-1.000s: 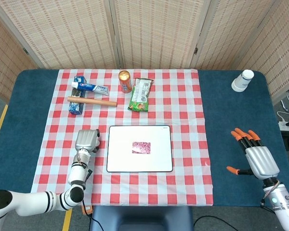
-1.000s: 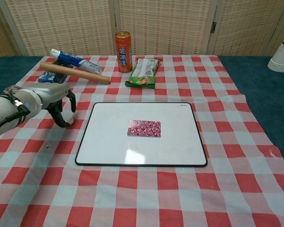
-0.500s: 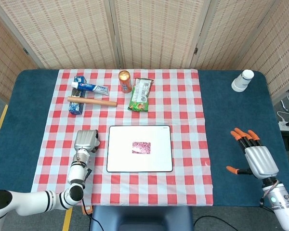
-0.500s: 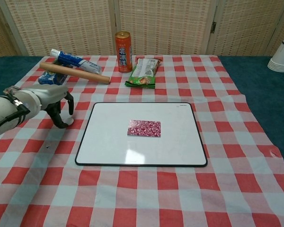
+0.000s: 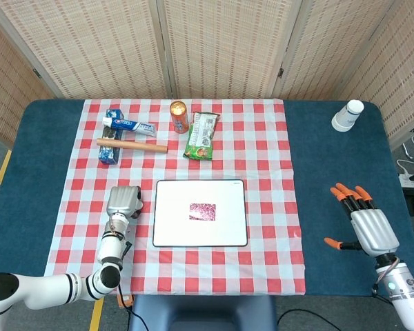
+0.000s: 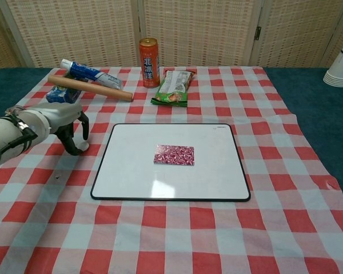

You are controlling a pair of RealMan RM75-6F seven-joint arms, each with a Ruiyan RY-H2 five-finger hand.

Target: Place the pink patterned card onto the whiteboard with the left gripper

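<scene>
Pink and patterned, the card (image 6: 174, 154) lies flat near the centre of the whiteboard (image 6: 131, 177), which rests on the red-checked cloth (image 6: 286, 188) covering the counter (image 5: 331, 158). The left hand (image 6: 60, 121) is just left of the whiteboard, fingers curled downward toward the cloth, grasping nothing. The right hand (image 5: 362, 219) is well right of the whiteboard, over the bare blue counter, fingers extended and apart, released. Behind the whiteboard stand an orange can (image 6: 149, 54) and a green snack packet (image 6: 172, 87); behind and to its left lie a toothpaste tube (image 6: 90, 73) and a wooden rod (image 6: 90, 88).
</scene>
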